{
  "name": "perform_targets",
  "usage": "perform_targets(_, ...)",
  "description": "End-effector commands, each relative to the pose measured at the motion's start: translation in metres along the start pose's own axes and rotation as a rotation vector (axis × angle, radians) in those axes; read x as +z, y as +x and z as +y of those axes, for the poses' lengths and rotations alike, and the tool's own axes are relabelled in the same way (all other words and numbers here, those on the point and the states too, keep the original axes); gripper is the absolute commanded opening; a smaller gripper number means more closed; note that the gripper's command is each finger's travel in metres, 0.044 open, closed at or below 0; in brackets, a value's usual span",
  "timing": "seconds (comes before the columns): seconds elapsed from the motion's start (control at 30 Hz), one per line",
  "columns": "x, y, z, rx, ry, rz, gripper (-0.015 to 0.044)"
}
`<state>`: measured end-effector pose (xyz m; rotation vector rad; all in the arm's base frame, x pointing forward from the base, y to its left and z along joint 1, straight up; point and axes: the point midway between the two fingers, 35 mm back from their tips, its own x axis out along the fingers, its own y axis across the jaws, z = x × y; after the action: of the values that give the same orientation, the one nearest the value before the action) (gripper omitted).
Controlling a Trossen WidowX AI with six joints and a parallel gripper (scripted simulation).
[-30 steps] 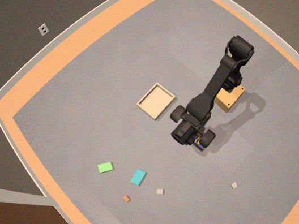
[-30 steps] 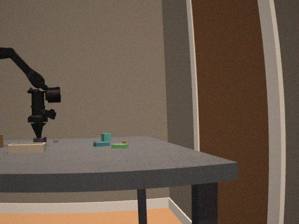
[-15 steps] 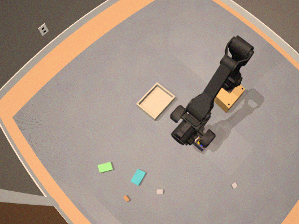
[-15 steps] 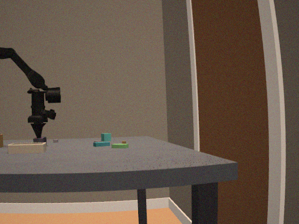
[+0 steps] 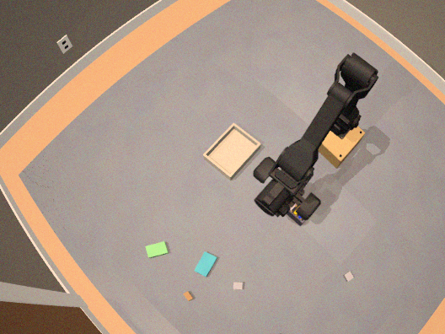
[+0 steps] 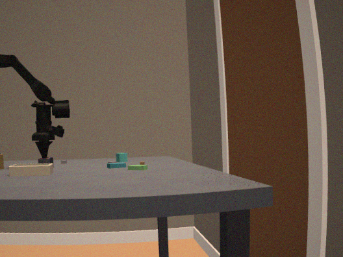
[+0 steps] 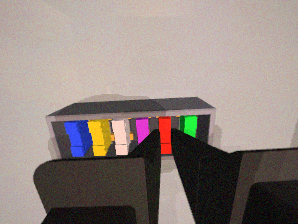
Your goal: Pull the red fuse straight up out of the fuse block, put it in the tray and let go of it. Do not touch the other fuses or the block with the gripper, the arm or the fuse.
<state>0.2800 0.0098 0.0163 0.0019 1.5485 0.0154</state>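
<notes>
The dark fuse block [image 7: 135, 106] [image 6: 49, 160] [image 5: 300, 223] sits on the table below the hand. The red fuse [image 7: 165, 125] stands in its row, between the magenta fuse [image 7: 142, 126] and the green fuse [image 7: 189, 124]. My gripper [image 7: 164, 134] [image 6: 45, 158] is shut on the red fuse, one fingertip on each side of it. The fuse's lower end and any gap to the neighbouring fuses are hard to tell. The tray [image 5: 218, 167] [image 6: 30, 171] is empty, to the left of the hand in the top view.
The blue fuse [image 7: 76, 131], yellow fuse [image 7: 99, 131] and pink fuse [image 7: 120, 131] stand in the block too. A green slab [image 5: 157, 250] [image 6: 138, 167], a teal block [image 5: 206, 264] and small pieces lie farther off. A wooden box [image 5: 340, 148] is beside the arm's base.
</notes>
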Motion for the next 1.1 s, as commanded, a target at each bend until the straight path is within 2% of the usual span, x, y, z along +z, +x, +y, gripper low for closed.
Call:
perform_targets(0.0,0.000,-0.003,0.000,-0.001,0.000,-0.001,0.0000)
perform_targets(1.07,0.001,-0.019,0.000,-0.003,0.002,-0.001,0.0000)
